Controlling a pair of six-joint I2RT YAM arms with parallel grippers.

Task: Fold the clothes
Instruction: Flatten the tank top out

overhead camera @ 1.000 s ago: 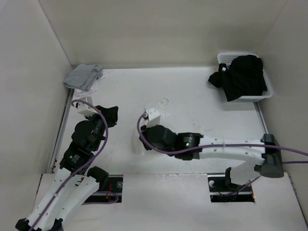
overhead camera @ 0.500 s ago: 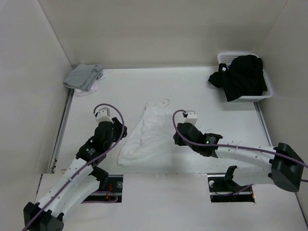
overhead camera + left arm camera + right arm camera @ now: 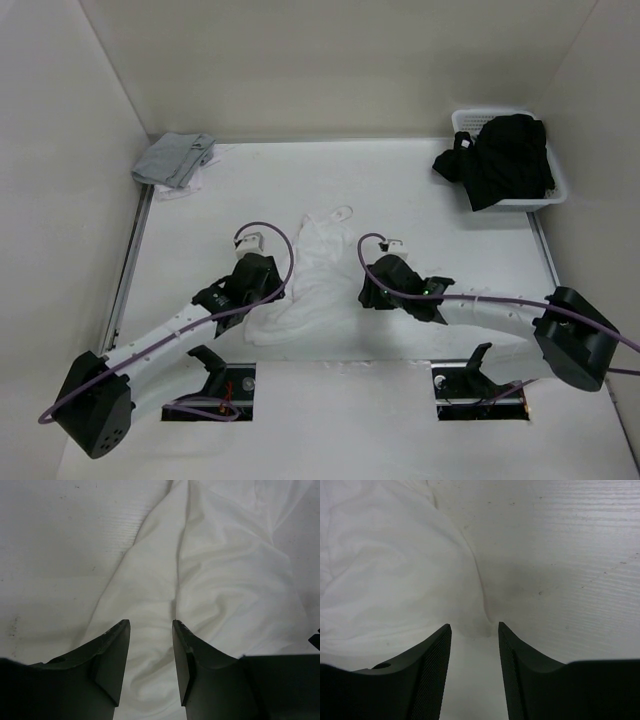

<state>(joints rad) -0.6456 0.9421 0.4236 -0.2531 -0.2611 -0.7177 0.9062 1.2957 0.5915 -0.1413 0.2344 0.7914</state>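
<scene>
Rumpled on the table (image 3: 440, 215), the white camisole (image 3: 305, 275) looks thin, limp and light, best pinched near its side edges, where the left gripper (image 3: 150, 626) and right gripper (image 3: 475, 628) hover, fingers spread, holding nothing.

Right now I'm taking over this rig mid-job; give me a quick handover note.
Left gripper: open, low over the white camisole's left part, holding nothing.
Right gripper: open at its right edge, holding nothing.
The white camisole lies rumpled on the table between the arms, straps toward the far wall.
Done: grey clothes folded at the far left.
Left: smooth the camisole, then fold.
</scene>
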